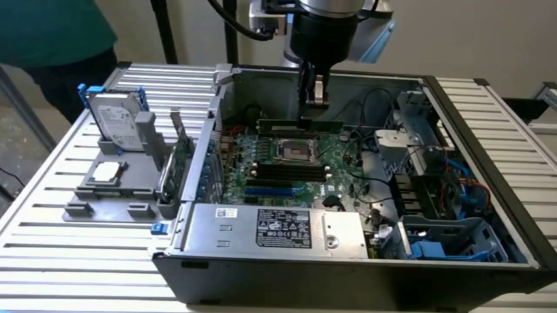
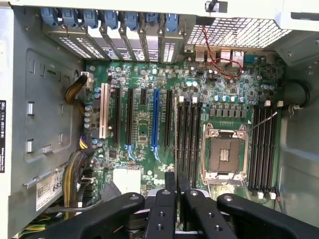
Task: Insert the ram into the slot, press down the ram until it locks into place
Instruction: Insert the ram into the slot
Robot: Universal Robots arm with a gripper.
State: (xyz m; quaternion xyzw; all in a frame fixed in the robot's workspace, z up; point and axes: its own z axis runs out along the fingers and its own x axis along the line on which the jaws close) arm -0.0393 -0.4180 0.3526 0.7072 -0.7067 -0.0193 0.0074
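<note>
My gripper (image 1: 311,104) hangs inside the open computer case, shut on the ram (image 1: 329,124). The ram is a long thin green stick held level and on edge above the far part of the motherboard (image 1: 335,175). In the wrist view the black fingers (image 2: 163,211) close at the middle, and the ram shows between them as a thin edge. Black memory slots (image 2: 187,137) run in a row beside the CPU socket (image 2: 225,155), with a second row (image 2: 264,149) on its other side. The ram is above the board and apart from the slots (image 1: 287,172).
A silver power supply (image 1: 270,228) fills the case's near side, with drive cages and blue cables (image 1: 452,195) at the exterior view's right. A grey fixture (image 1: 113,186) outside holds a hard drive (image 1: 117,124) and an upright green card (image 1: 179,163). A person in a green top (image 1: 52,32) stands at the back.
</note>
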